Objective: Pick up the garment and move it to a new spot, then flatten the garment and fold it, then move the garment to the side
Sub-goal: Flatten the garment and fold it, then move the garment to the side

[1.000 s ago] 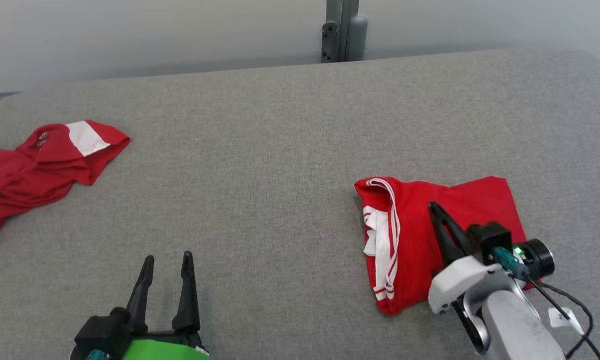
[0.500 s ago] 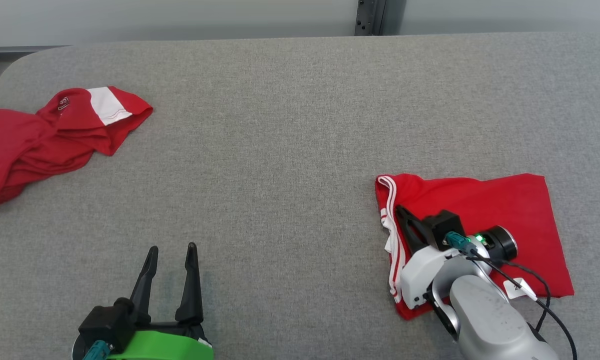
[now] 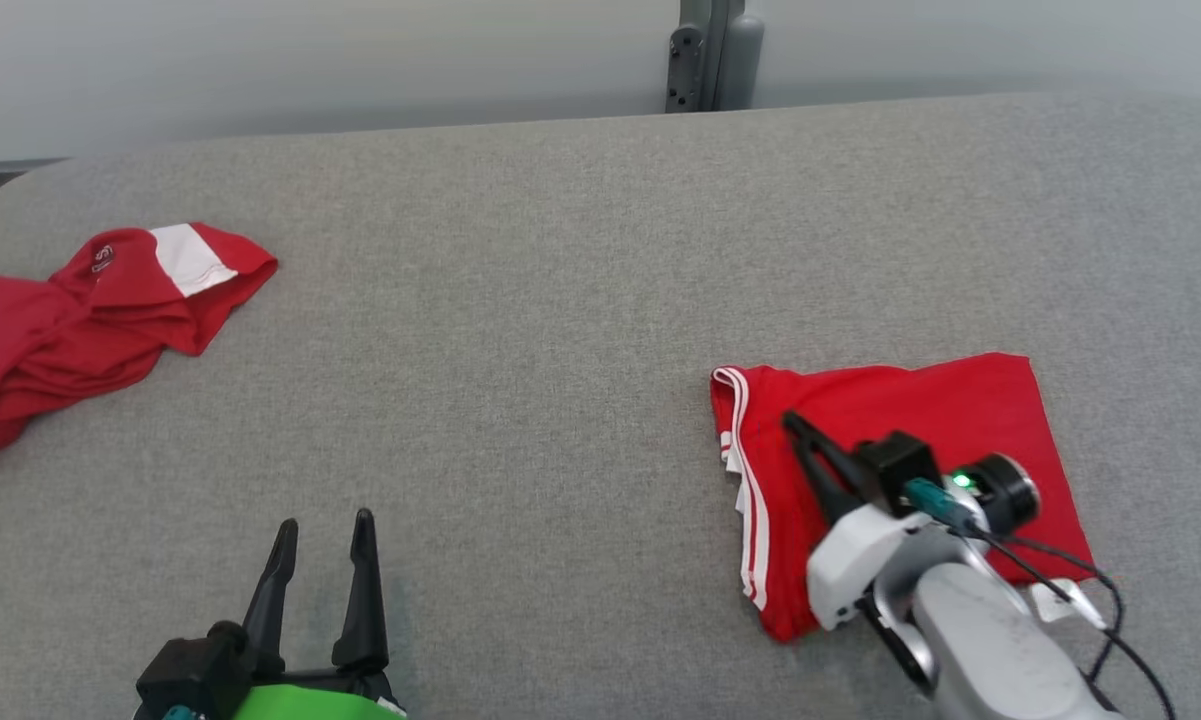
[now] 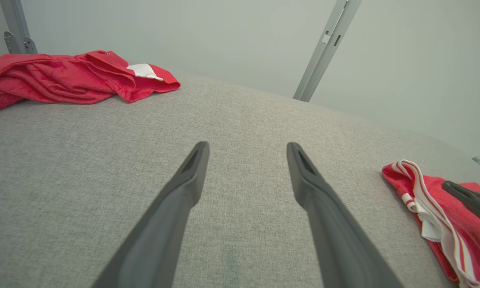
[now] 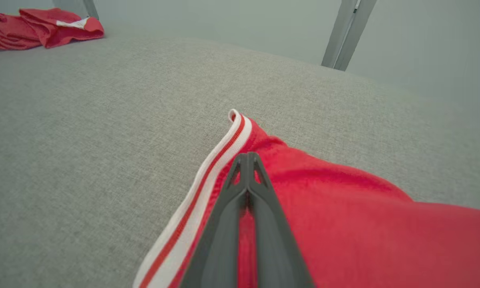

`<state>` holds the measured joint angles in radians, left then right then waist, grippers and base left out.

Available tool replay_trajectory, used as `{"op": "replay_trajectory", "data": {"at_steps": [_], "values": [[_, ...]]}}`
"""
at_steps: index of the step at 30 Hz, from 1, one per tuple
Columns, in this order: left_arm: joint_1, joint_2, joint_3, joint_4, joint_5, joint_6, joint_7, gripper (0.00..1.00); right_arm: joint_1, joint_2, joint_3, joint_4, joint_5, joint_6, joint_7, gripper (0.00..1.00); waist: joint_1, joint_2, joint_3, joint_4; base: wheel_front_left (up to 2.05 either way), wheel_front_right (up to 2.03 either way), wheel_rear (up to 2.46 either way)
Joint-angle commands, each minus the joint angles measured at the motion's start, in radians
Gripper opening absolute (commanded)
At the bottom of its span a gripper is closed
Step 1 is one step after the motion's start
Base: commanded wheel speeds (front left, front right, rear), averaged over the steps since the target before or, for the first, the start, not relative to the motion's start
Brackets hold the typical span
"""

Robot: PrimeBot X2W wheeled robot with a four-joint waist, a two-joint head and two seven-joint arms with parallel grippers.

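The garment [image 3: 960, 420] is red with a white-striped edge and lies folded flat on the right of the grey table [image 3: 560, 350]. My right gripper [image 3: 792, 422] is shut, its tips resting low over the cloth just inside the striped edge. In the right wrist view the garment [image 5: 343, 208] spreads under the closed right gripper [image 5: 247, 155], with no cloth seen between the fingers. My left gripper [image 3: 324, 520] stands open near the front edge, holding nothing. In the left wrist view the left gripper [image 4: 247, 146] is over bare table, with the garment [image 4: 443, 232] at far right.
A second red garment [image 3: 90, 310] with a white patch lies crumpled at the table's far left edge. A grey metal post [image 3: 710, 55] stands behind the table's back edge. Bare grey table lies between the two garments.
The head camera has shifted. My shut right gripper has slid left across the garment toward its striped edge, and the bunched white trim now lies flatter. The left gripper stays open in place.
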<state>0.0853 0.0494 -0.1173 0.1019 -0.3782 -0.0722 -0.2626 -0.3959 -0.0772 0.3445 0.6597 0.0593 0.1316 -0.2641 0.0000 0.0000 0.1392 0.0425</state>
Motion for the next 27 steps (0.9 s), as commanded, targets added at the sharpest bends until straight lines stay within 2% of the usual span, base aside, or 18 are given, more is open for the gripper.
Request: {"op": "replay_trajectory", "data": {"at_steps": [1, 2, 7, 12, 14, 18, 23, 27], "values": [[0.022, 0.002, 0.013, 0.000, -0.008, -0.003, -0.003, 1.00, 0.050, -0.034, -0.028, -0.056, 0.008, -0.002, 0.000, 0.73, 0.0000, 0.0000, -0.052, -0.040, 0.00, 0.00, 0.00], [0.033, 0.002, 0.019, -0.001, -0.009, -0.003, -0.003, 1.00, 0.084, -0.052, -0.049, -0.106, 0.010, -0.002, 0.000, 1.00, 0.0000, 0.0000, -0.067, -0.050, 0.00, 0.00, 0.00], [0.075, 0.002, 0.046, -0.009, 0.002, -0.010, -0.003, 1.00, 0.253, -0.144, -0.196, -0.335, 0.046, -0.002, 0.000, 1.00, 0.0000, 0.0000, -0.122, -0.089, 0.00, 0.00, 0.00], [0.091, 0.002, 0.072, -0.015, 0.021, -0.015, -0.003, 1.00, 0.382, -0.197, -0.332, -0.439, 0.090, -0.002, 0.000, 1.00, 0.0000, 0.0000, -0.142, -0.107, 0.00, 0.00, 0.00], [0.093, 0.002, 0.075, -0.010, 0.034, -0.016, -0.003, 1.00, 0.430, -0.206, -0.372, -0.444, 0.090, -0.001, 0.000, 1.00, 0.0000, 0.0000, -0.146, -0.109, 0.00, 0.00, 0.00], [0.094, 0.002, 0.075, 0.000, 0.054, -0.022, -0.003, 1.00, 0.489, -0.183, -0.461, -0.419, 0.106, -0.002, 0.000, 1.00, 0.0000, 0.0000, -0.154, -0.106, 0.00, 0.00, 0.00], [0.095, 0.002, 0.081, 0.007, 0.059, -0.026, -0.003, 1.00, 0.506, -0.160, -0.486, -0.402, 0.098, -0.001, 0.000, 1.00, 0.0000, 0.0000, -0.157, -0.100, 0.00, 0.00, 0.00], [0.100, 0.002, 0.082, 0.009, 0.064, -0.028, -0.003, 1.00, 0.483, -0.154, -0.468, -0.412, 0.113, -0.001, 0.000, 1.00, 0.0000, 0.0000, -0.152, -0.094, 0.00, 0.00, 0.00]]}}
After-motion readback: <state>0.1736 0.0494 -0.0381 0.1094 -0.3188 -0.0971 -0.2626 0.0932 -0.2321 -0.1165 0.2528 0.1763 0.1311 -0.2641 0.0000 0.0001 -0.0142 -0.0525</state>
